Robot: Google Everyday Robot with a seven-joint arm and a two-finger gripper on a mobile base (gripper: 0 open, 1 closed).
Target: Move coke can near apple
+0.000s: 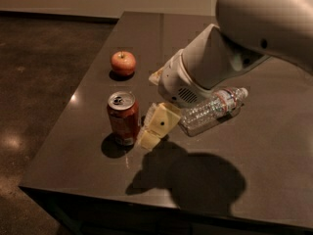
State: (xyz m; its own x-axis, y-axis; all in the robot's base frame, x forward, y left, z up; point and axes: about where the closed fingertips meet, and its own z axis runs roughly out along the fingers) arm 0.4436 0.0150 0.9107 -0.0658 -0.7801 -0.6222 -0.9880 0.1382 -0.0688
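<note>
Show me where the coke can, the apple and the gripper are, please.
coke can [123, 122], camera view, red side wall.
apple [123, 62], camera view, middle of its skin.
gripper [148, 131], camera view, between its fingertips, just right of the can.

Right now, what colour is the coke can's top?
Silver, in camera view; the hand is beside the coke can.

Glossy table [83, 175]; claw [149, 135] beside metal can [123, 120]

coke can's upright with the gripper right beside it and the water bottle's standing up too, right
No: the camera view shows the water bottle lying on its side. The coke can is upright, the gripper close beside it.
</note>
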